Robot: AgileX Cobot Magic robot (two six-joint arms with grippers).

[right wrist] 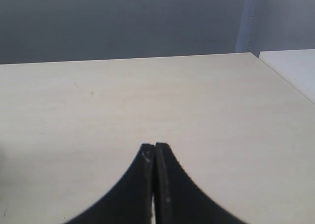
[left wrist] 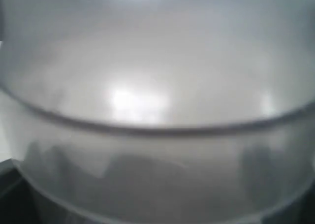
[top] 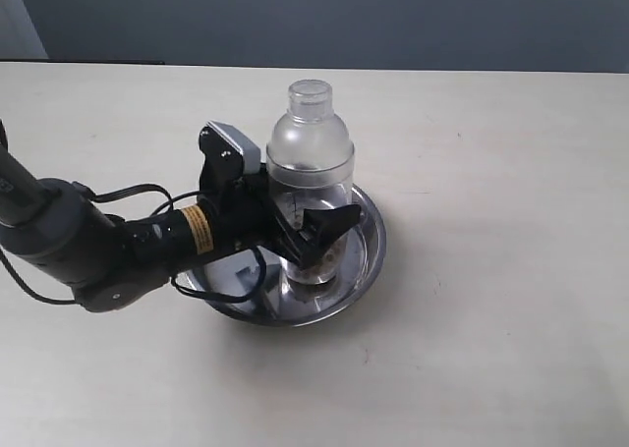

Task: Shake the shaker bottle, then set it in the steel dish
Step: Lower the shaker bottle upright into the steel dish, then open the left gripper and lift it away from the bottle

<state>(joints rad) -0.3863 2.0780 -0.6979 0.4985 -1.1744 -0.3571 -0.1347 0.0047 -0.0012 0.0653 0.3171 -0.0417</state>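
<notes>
The bottle stands in the dish, the left gripper [top: 319, 223] open low around it; right gripper [right wrist: 155, 152] closed.

Noted: frosted clear shaker bottle [top: 310, 147], brownish beads [top: 316, 260] inside. Shiny silver steel dish [top: 371, 255]. Pale beige counter [top: 491, 172]. Black left claw [top: 319, 236], yellow label [top: 197, 229].

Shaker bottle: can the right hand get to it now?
Probably, but not at once. The right hand is shut, outside the exterior view; the table on that side looks bare. The left hand is open around the shaker bottle standing in the steel dish.
</notes>
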